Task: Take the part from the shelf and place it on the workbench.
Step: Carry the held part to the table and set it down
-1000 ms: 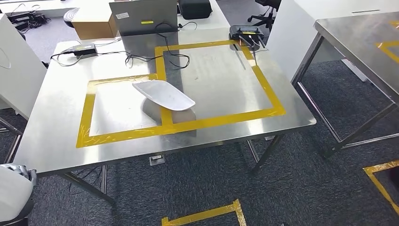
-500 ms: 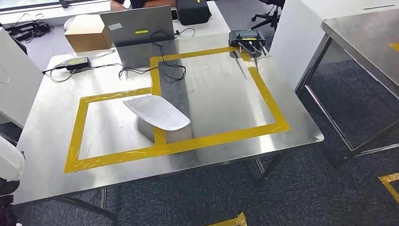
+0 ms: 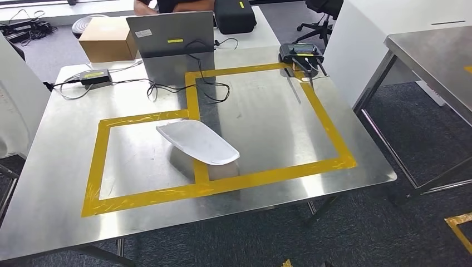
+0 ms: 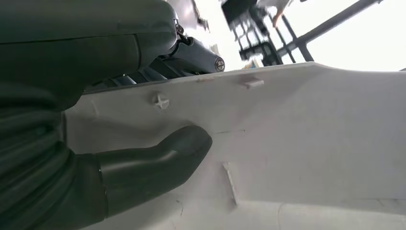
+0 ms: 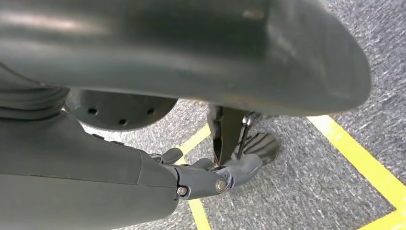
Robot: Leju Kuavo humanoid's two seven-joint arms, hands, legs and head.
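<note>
Head view: the whole picture had shifted over the last second, so the camera was judged to have moved, not the things. The steel surface (image 3: 267,111) was brought nearer and squarer, which suggests the approach for placing was nearly done. One white curved panel (image 3: 197,142) was already lying across the yellow tape (image 3: 144,196), well apart from the laptop (image 3: 170,33).

Left wrist view: the white moulded part (image 4: 311,134) was held in the left hand (image 4: 72,158), its thumb lying over the pale inner face, where small ribs and a peg could be made out.

Right wrist view: the right hand (image 5: 143,182) was hung over the grey carpet (image 5: 311,182); nothing was seen in its fingers (image 5: 239,170), though spread or curled could not be told.
</note>
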